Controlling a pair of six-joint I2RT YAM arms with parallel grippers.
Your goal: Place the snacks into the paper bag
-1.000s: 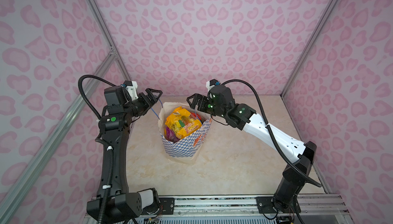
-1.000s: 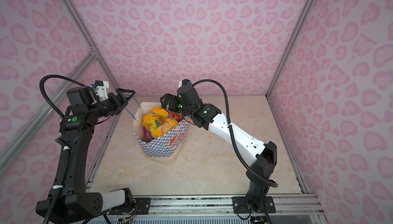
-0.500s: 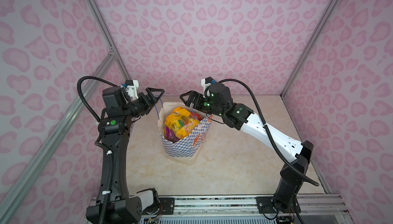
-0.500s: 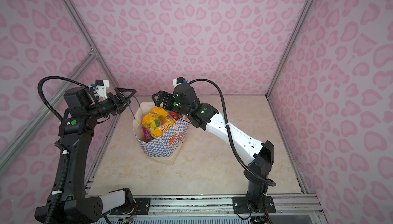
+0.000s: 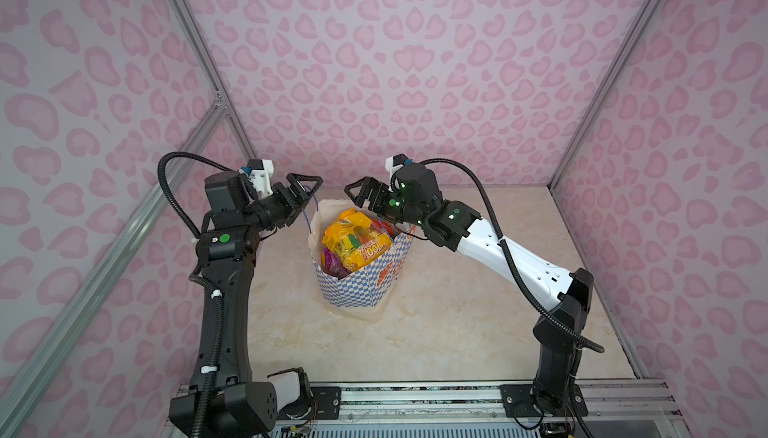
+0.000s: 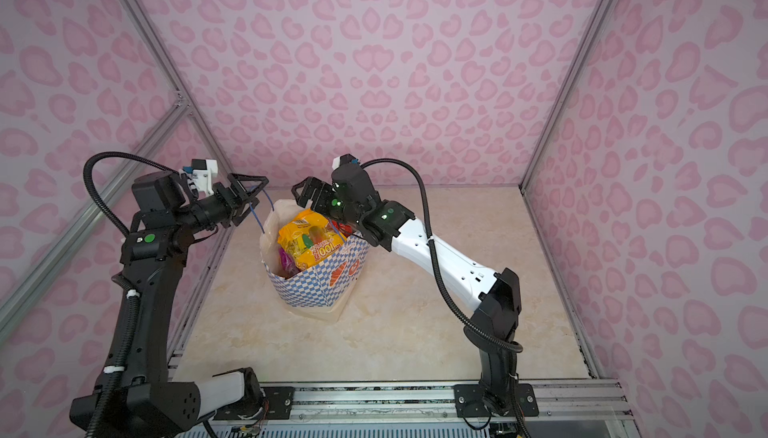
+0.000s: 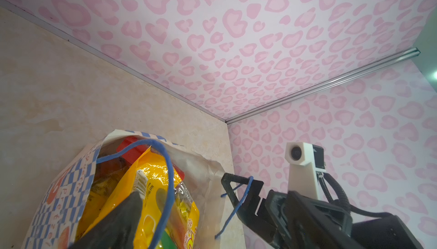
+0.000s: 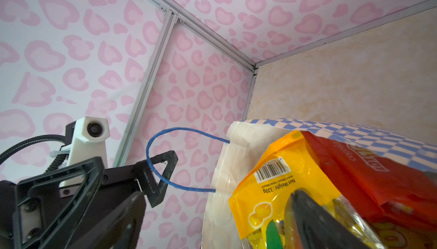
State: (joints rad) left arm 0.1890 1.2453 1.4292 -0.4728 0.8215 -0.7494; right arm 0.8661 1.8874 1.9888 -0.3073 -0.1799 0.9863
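Bag [image 8: 227, 165] holds yellow pack [image 8: 272, 188] and red pack [image 8: 354, 169], both poking past its rim. Blue cord [image 8: 151, 146] loops out from the rim and crosses one finger of the left hand [image 8: 113, 181], jaws apart.

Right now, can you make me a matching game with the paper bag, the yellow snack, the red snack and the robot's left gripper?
Things:
1. paper bag
2. yellow snack
3. red snack
4. left gripper

Clues:
A. open, with a blue cord handle hooked on it
B. on top of the pile, poking out
C. blue-and-white checks, standing on the table
D. partly covered by another snack, near the bag's rim

Pairs: 1-C, 2-B, 3-D, 4-A
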